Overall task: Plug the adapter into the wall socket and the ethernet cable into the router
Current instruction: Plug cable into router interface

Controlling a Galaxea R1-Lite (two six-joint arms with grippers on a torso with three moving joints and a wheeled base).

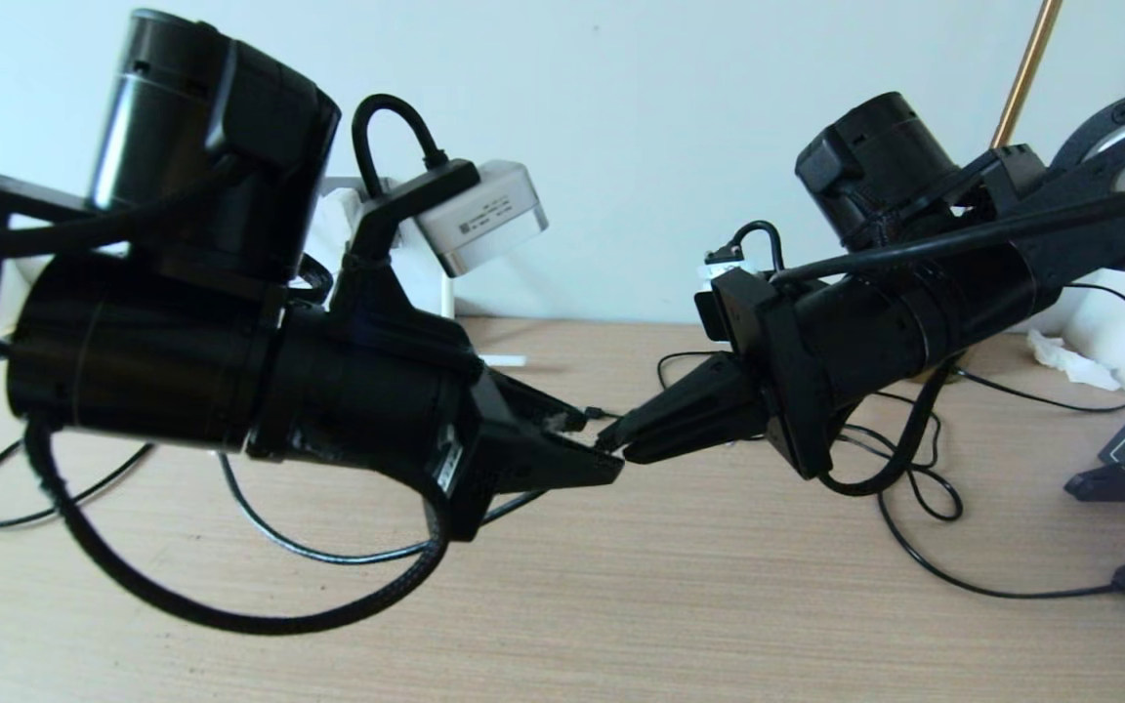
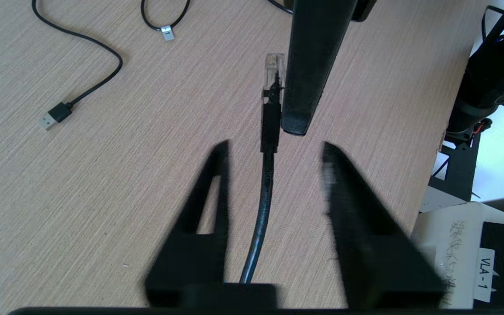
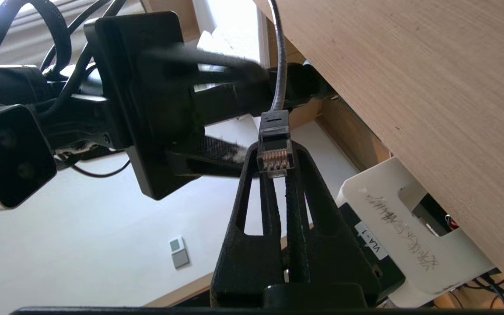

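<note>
Both pincers meet midair; router and wall socket hidden.

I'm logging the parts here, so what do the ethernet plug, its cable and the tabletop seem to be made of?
The ethernet cable's plug looks like clear hard plastic: you see through it to copper-coloured metal contacts. The ethernet cable has a black jacket with a slight sheen, probably rubbery plastic. The table shows a pale, matte wood grain of fine lines, perhaps laminate rather than solid wood.
</note>
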